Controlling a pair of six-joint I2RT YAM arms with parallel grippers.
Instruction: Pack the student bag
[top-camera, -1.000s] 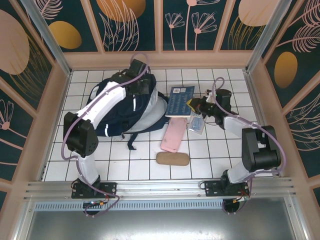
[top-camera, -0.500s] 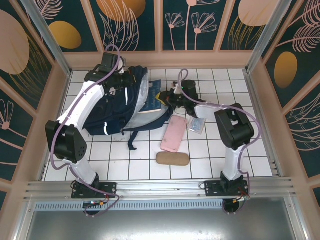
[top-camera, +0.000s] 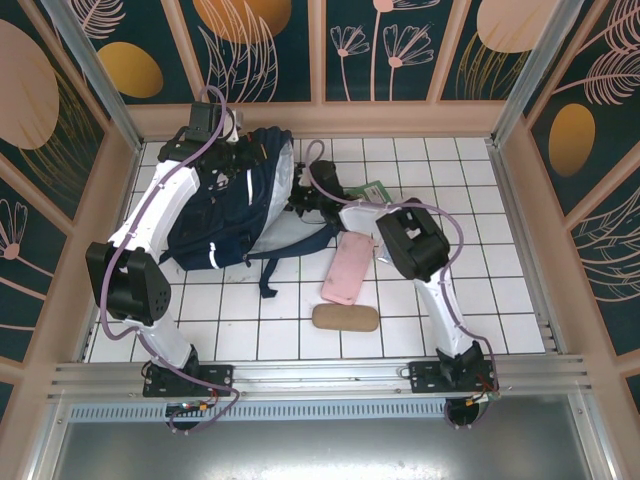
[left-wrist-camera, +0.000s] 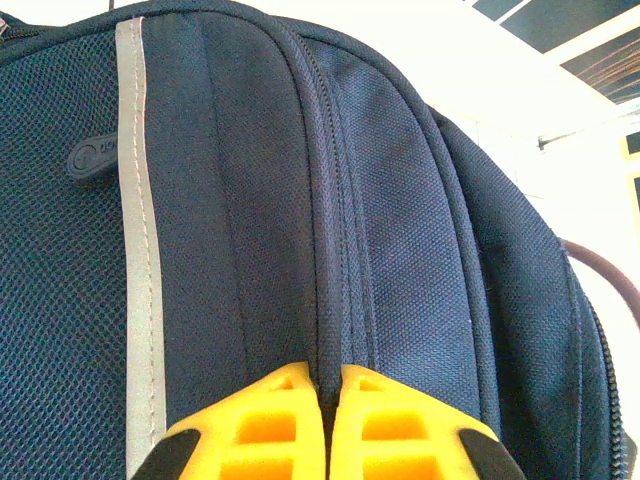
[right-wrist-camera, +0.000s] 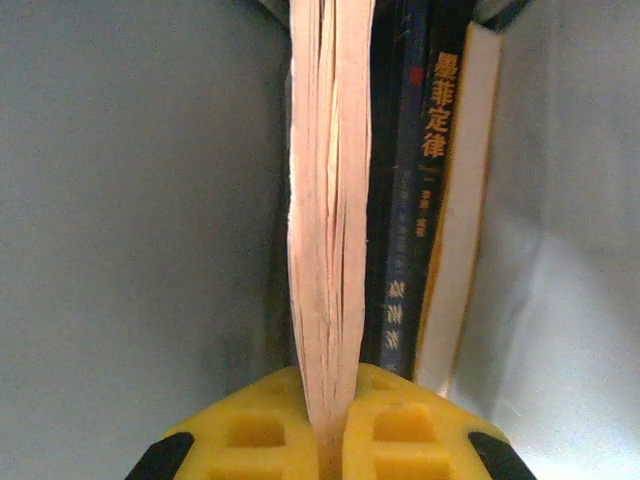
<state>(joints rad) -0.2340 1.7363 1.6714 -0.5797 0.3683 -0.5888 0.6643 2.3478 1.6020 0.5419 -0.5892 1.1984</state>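
The student bag (top-camera: 225, 215), dark navy with a white stripe, lies at the back left with its mouth facing right. My left gripper (top-camera: 247, 160) is shut on a piped seam of the bag (left-wrist-camera: 400, 200) near its top; the yellow fingertips (left-wrist-camera: 270, 400) pinch the ridge. My right gripper (top-camera: 298, 198) reaches into the bag's mouth, shut on a book. In the right wrist view the book's cream page edge (right-wrist-camera: 328, 200) stands between the jaws of that gripper (right-wrist-camera: 335, 405). Another book's spine (right-wrist-camera: 440, 180) with Chinese characters is beside it, and grey lining (right-wrist-camera: 130, 200) lies around both.
A pink pencil case (top-camera: 347, 267) lies right of the bag, and a brown oblong case (top-camera: 345, 318) sits nearer the front. A small green item (top-camera: 375, 190) lies behind the right forearm. Wooden walls border the white tiled floor (top-camera: 480, 290).
My right gripper has carried the book left from mid-table into the bag's mouth. My left gripper has pulled the bag's top up and back-left, holding the mouth open.
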